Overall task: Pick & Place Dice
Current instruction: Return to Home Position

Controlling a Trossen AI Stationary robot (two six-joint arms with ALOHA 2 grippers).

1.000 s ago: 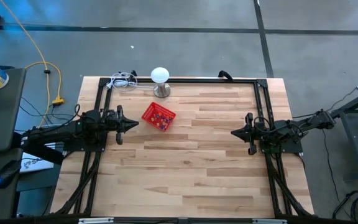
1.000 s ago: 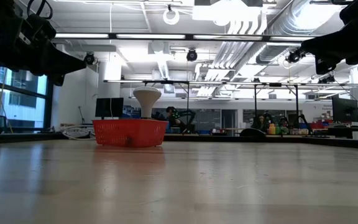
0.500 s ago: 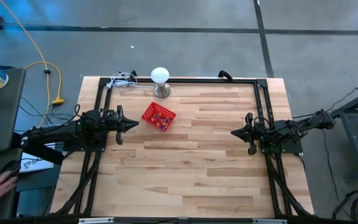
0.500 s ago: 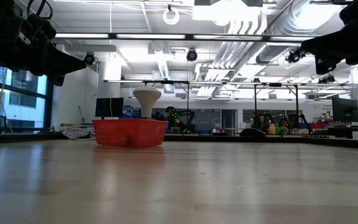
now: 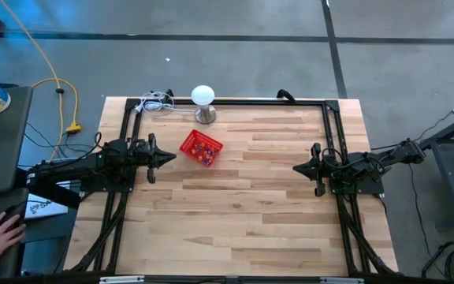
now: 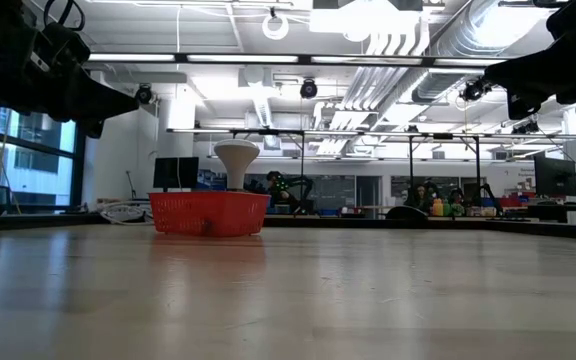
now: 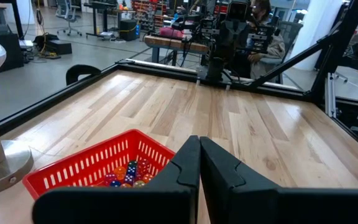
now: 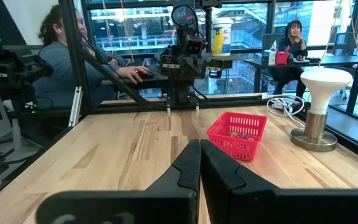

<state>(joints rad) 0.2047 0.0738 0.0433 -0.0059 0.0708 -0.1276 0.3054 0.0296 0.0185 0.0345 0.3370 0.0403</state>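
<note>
Definitely a robotics lab in a big open industrial hall: bare ducts [image 6: 498,25] and strip lights [image 6: 208,57] overhead, concrete floor [image 5: 235,63], a loose yellow cable [image 5: 44,59], benches [image 6: 448,210] piled with gear, and a person [image 8: 64,59] at a desk.

The right gripper [image 8: 200,147] hangs over the bare planks of the table [image 8: 123,149], its two dark fingers pressed flat together with nothing between them. Ahead of it the red basket [image 8: 229,144] sits on the table with a few dice [image 8: 241,134] showing as coloured specks inside, near a white-domed lamp [image 8: 319,106] by the table's edge, with a coil of white cable [image 8: 281,102] just behind. The left arm [image 8: 188,53] stands at the far edge, and beyond it a person [image 8: 67,59] sits reaching onto a dark desk, with another person [image 8: 289,40] seated farther back.
</note>
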